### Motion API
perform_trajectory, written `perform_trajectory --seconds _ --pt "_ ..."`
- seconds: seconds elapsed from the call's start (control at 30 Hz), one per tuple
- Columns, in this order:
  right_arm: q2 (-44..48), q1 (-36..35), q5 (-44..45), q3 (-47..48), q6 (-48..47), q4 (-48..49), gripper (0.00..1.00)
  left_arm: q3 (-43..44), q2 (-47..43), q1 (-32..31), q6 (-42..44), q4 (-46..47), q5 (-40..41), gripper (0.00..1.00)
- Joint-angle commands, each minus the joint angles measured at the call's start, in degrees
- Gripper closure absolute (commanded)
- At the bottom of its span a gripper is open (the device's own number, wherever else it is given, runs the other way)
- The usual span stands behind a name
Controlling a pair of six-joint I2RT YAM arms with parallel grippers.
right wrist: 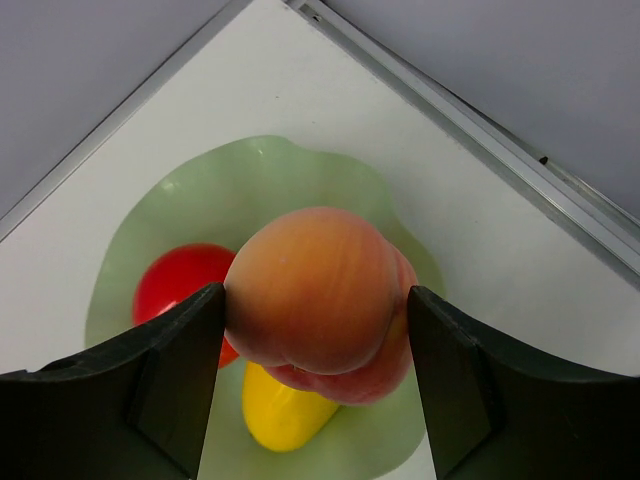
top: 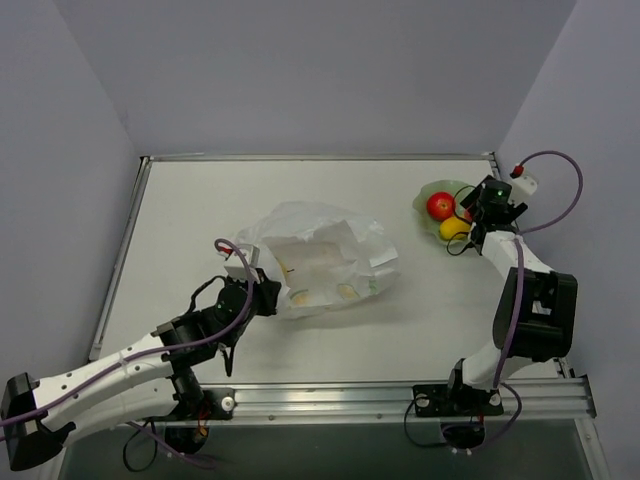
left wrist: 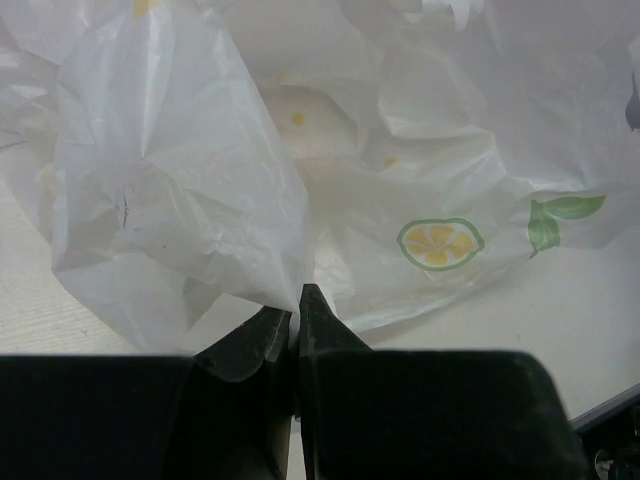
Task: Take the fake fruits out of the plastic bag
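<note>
Right pincer (right wrist: 315, 300) grasps pink-orange plastic peach (right wrist: 310, 280) over pale green wavy dish (right wrist: 250, 180); dropped high, may bounce out. Left pincer (left wrist: 296, 310) clenched on white plastic bag (left wrist: 180, 180).

Pink-orange peach (right wrist: 315, 300), red apple (right wrist: 180, 285), yellow fruit (right wrist: 285, 415), pale green dish (right wrist: 230, 190), white lemon-printed bag (left wrist: 170, 170)

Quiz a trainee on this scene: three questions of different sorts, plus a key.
1. True or false: the left gripper pinches the bag.
2. The right gripper holds: A the bag, B a peach, C nothing.
3. Fill in: the apple lies in the green ___.
Key: 1 true; 2 B; 3 dish.
</note>
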State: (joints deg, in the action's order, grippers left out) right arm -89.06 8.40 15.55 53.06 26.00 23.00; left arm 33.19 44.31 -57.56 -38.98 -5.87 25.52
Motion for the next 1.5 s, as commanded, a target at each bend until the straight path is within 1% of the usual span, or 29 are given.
perform_trajectory --seconds 0.0,0.07,0.2,0.4,0.43,0.5,0.53,0.63,0.73,0.77,0.8,0.83,0.87,0.9,0.93,0.97,1.0,1.03,1.07,1.1,1.13,1.17,1.2,1.3,1.33,1.4,1.47 --pt "-3.57 0.91 -0.61 3.98 1.95 6.09 0.55 -0.14 -1.07 0.34 0.75 2.26 -1.61 0.98" --pt "-6.38 1.17 -1.31 5.9 1.77 6.18 0.54 -0.32 -0.72 0.34 0.66 3.14 -1.96 0.98" --pt "-8.76 1.35 -2.19 6.88 0.72 8.37 0.52 0.12 -0.63 0.34 0.75 3.41 -2.49 0.98" --pt "-12.8 1.79 -4.38 9.34 0.63 9.17 0.5 1.26 -1.42 0.34 1.01 1.83 -2.05 0.98" --pt "-13.33 1.79 -4.65 9.78 0.55 8.82 0.48 1.26 -1.42 0.34 1.01 1.65 -1.96 0.98" --pt "-14.21 1.79 -4.92 10.13 0.72 8.72 0.41 1.35 -1.42 0.34 0.75 1.13 -1.79 0.98" --pt "-14.22 1.79 -5.0 10.22 0.89 8.72 0.3 1.35 -1.51 0.34 0.66 1.12 -1.79 0.98" --pt "-12.55 1.79 -7.19 11.45 0.63 7.67 0.16 2.22 -1.6 0.34 0.57 -0.02 -1.53 0.98" --pt "-7.73 1.27 -8.95 13.03 1.15 4.69 0.07 2.93 -1.6 0.34 0.75 -1.16 -0.91 0.98" --pt "-3.97 0.31 -9.22 12.77 1.42 4.42 0.07 3.28 -1.51 0.34 0.75 -1.42 -0.82 0.98" --pt "-2.11 -0.31 -9.22 12.42 1.6 4.16 0.06 3.28 -1.51 0.34 0.75 -1.77 -0.73 0.98" --pt "-0.09 -1.1 -9.48 12.16 2.29 3.54 0.07 3.28 -1.43 0.34 0.58 -2.04 -0.56 0.98" --pt "4.2 -3.72 -9.75 10.85 2.3 2.06 0.1 3.2 -1.34 0.34 0.31 -2.48 -0.12 0.97" --pt "6.68 -5.83 -10.1 9.62 1.87 1.87 0.21 3.11 -1.42 0.34 -0.04 -3.35 0.75 0.98" --pt "9.31 -7.94 -10.89 8.13 1.08 1.69 0.28 3.11 -1.51 0.43 -0.39 -3.88 1.28 0.98" --pt "14.39 -14.58 -14.03 4.72 0.64 1.78 0.41 3.28 -1.77 0.34 -0.83 -4.41 1.72 0.98" --pt "16.79 -18.3 -14.93 2.77 0.2 1.87 0.54 3.46 -2.3 0.34 -1.01 -5.63 2.77 0.98" --pt "19.25 -22.42 -15.98 0.93 -0.33 2.13 0.72 3.63 -2.65 0.34 -1.36 -6.52 3.3 0.98" --pt "23.27 -26.99 -17.47 -1.01 -2.25 2.83 0.77 4.07 -2.92 0.34 -1.71 -7.48 4.09 0.98" --pt "24.62 -35.82 -17.4 -3.64 -3.14 2.57 0.79 5.12 -3.44 0.34 -1.71 -9.58 4.71 0.98" --pt "25.59 -40.18 -16.87 -4.53 -3.93 2.31 0.82 5.65 -3.71 0.34 -1.8 -10.64 5.59 0.98" --pt "26.03 -44.31 -16.17 -5.15 -5.59 1.35 0.82 6.09 -4.06 0.34 -1.97 -11.61 6.12 0.98" --pt "25.52 -51.49 -13.12 -5.33 -6.22 0.65 0.82 6.53 -4.5 0.26 -1.98 -13.27 6.47 0.98" --pt "20.6 -60.49 -9.24 -4.63 -8.32 -1.38 0.82 7.5 -4.68 0.34 -3.38 -16.88 7.44 0.98" --pt "17.46 -65.74 -7.83 -4.63 -8.85 -1.12 0.82 7.68 -4.68 0.26 -3.99 -17.59 7.79 0.98" --pt "14.02 -68.95 -6.24 -4.72 -9.3 1.42 0.81 7.77 -4.85 0.26 -6.27 -19.43 7.88 0.97" --pt "8.57 -69.84 -7.46 -4.19 -8.86 5.1 0.81 7.42 -5.11 0.26 -8.12 -20.41 8.14 0.98"
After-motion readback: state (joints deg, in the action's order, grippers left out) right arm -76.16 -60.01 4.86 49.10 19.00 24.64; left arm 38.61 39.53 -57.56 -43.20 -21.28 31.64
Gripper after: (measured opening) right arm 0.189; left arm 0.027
